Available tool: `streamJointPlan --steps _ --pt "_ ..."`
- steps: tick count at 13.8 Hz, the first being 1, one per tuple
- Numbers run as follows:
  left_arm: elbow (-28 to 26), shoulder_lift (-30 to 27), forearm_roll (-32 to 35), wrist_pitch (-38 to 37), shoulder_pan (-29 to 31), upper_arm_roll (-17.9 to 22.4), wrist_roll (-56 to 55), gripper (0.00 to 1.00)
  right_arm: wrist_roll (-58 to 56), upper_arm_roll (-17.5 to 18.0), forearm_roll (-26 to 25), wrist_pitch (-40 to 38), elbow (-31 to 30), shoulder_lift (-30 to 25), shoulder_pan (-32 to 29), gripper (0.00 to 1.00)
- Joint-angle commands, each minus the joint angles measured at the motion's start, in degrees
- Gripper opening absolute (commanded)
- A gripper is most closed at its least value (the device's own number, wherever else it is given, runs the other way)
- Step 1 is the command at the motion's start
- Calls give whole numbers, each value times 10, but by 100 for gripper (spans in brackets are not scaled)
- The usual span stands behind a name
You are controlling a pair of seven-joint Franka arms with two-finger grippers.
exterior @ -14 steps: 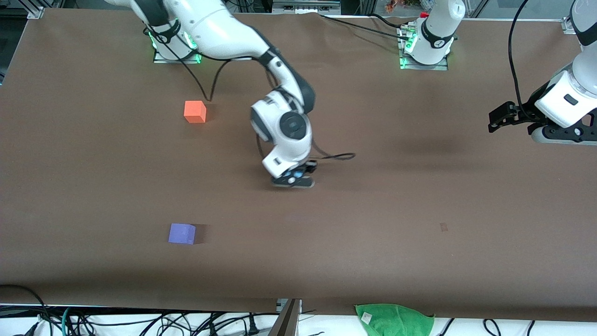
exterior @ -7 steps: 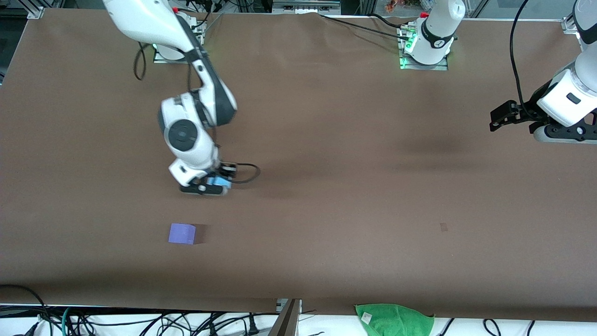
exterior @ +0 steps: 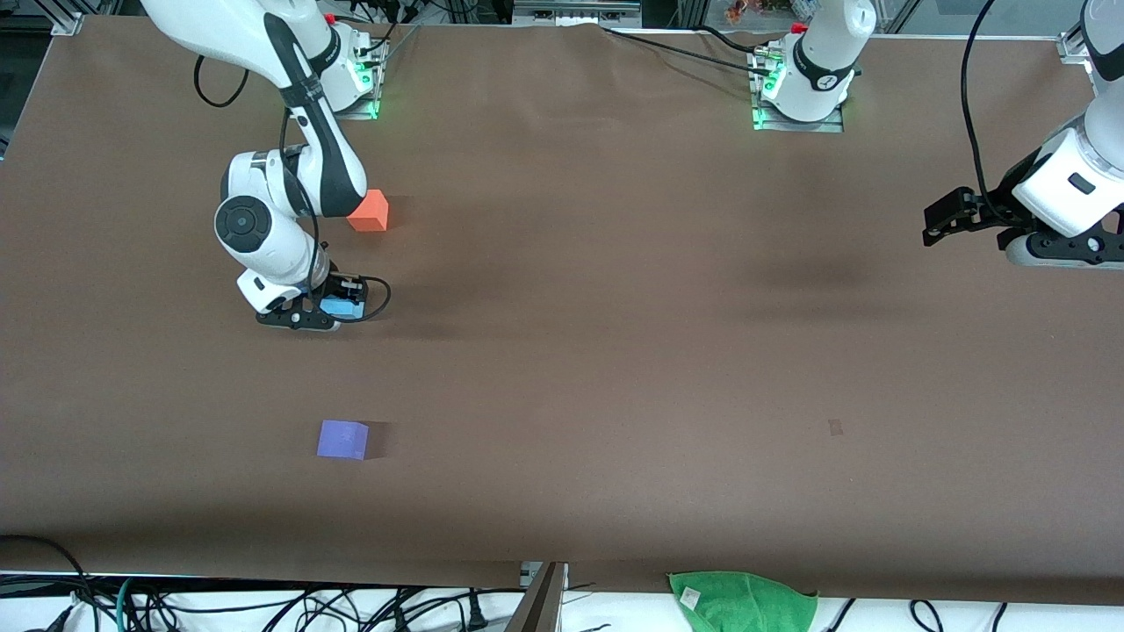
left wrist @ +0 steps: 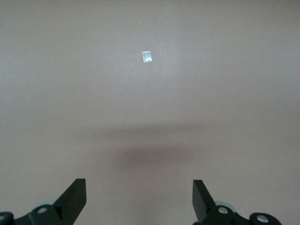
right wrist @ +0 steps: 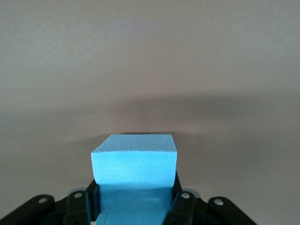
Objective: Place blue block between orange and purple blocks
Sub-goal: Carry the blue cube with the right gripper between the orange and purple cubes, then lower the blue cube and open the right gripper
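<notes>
My right gripper (exterior: 338, 309) is shut on the blue block (exterior: 342, 306), a light sky-blue cube, and holds it over the table between the orange block (exterior: 370, 211) and the purple block (exterior: 342, 440). The right wrist view shows the blue block (right wrist: 135, 165) clamped between the fingers. The orange block is partly hidden by the right arm. The purple block sits nearer to the front camera. My left gripper (exterior: 936, 224) waits open and empty over the left arm's end of the table; it shows open in the left wrist view (left wrist: 139, 201).
A green cloth (exterior: 745, 601) lies off the table's front edge. Cables hang along that edge. A small pale mark (exterior: 835, 427) is on the brown table cover (exterior: 615, 351); it also shows in the left wrist view (left wrist: 147, 56).
My right arm has swept with the blue block from the table's middle toward the right arm's end, and now hangs between the orange and purple blocks. The left arm barely moved.
</notes>
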Motion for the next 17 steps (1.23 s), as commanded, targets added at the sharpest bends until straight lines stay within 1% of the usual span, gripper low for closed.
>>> streamJointPlan --steps 1,5,6,7,9,10,11,12,14,15,17 --pt "15 3 -2 -14 -6 6 10 100 -13 5 32 15 -11 -8 3 43" --pt "15 3 -2 -14 -6 6 10 100 -13 13 55 41 -10 7 6 44" --pt "15 3 -2 -14 -6 6 9 100 -13 19 59 59 -10 14 6 48" --pt "15 3 -2 -14 -6 6 9 100 -13 19 60 68 -10 21 6 49" --pt "16 4 -2 -14 -6 5 9 100 -14 19 60 71 -3 23 6 53" --pt "18 4 -2 -14 -7 1 7 100 -15 19 60 71 -1 25 5 63" --pt "20 4 -1 -14 -8 1 6 100 -17 19 60 71 -1 24 4 76" --pt "21 5 -1 -14 -8 1 6 100 -18 19 60 70 6 23 6 98" --pt "23 5 -1 -14 -12 1 6 100 -23 19 60 52 14 6 6 99" --pt "23 5 -1 -14 -13 1 6 100 -30 19 59 38 18 -14 6 99" --pt "22 5 -2 -14 -11 1 6 100 -26 18 58 -30 52 -52 8 99"
